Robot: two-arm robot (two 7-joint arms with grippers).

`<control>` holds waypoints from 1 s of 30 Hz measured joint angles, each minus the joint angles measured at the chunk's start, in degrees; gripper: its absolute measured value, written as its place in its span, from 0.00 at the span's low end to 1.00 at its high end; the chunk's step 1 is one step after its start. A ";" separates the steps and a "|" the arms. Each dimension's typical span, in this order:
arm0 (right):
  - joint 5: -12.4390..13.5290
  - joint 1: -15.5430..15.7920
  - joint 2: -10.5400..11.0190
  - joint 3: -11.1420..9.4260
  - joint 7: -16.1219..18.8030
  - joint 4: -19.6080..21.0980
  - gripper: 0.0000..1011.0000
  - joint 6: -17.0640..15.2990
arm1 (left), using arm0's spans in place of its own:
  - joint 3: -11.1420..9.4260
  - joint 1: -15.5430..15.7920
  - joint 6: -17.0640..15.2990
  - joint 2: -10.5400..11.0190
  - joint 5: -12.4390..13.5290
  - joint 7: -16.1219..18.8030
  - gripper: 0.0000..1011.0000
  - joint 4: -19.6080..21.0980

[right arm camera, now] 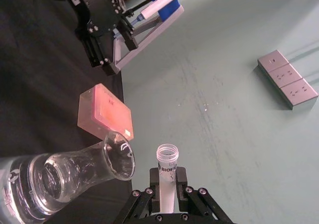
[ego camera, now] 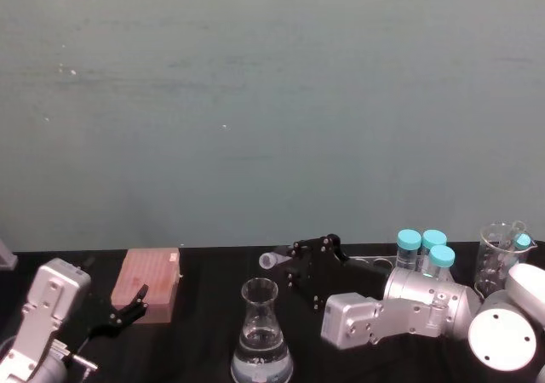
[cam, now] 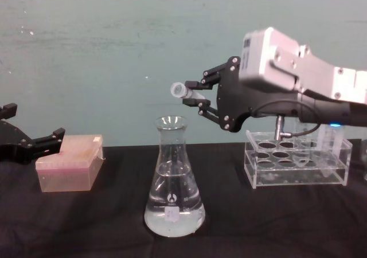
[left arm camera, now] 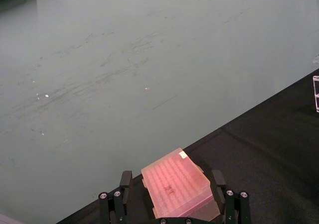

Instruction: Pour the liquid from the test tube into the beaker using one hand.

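Note:
My right gripper [cam: 198,94] is shut on the test tube [cam: 182,90], a small clear tube with no cap. The tube lies almost level, its open rim just above and slightly to one side of the beaker's mouth. The beaker [cam: 173,183], a clear conical flask, stands on the black table with clear liquid [cam: 173,215] in its base. In the right wrist view the test tube [right arm camera: 167,176] sits between the fingers [right arm camera: 183,181], beside the beaker [right arm camera: 75,174]; I cannot tell if liquid is in the tube. My left gripper [ego camera: 128,306] rests open at the left.
A pink tip box [cam: 69,169] lies just in front of the left gripper. A clear tube rack [cam: 295,160] stands right of the flask, with teal-capped tubes [ego camera: 421,247] and a glass beaker [ego camera: 502,251] behind my right arm. A green wall backs the table.

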State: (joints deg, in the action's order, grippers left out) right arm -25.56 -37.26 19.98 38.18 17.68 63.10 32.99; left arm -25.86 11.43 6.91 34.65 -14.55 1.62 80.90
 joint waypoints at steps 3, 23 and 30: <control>-2.12 0.00 0.09 0.43 -1.57 -0.02 0.19 0.26 | 0.00 0.00 0.00 0.00 0.00 0.00 0.99 0.00; -11.30 0.03 0.77 2.50 -9.59 0.47 0.19 1.48 | 0.00 0.00 0.00 0.00 0.00 0.00 0.99 0.00; -13.22 -0.23 1.17 3.27 -11.11 0.47 0.19 1.77 | 0.00 0.00 0.00 0.00 0.00 0.00 0.99 0.00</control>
State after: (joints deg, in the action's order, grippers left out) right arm -38.78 -37.49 21.15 41.45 6.57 63.56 34.76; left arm -25.86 11.43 6.91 34.65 -14.55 1.62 80.90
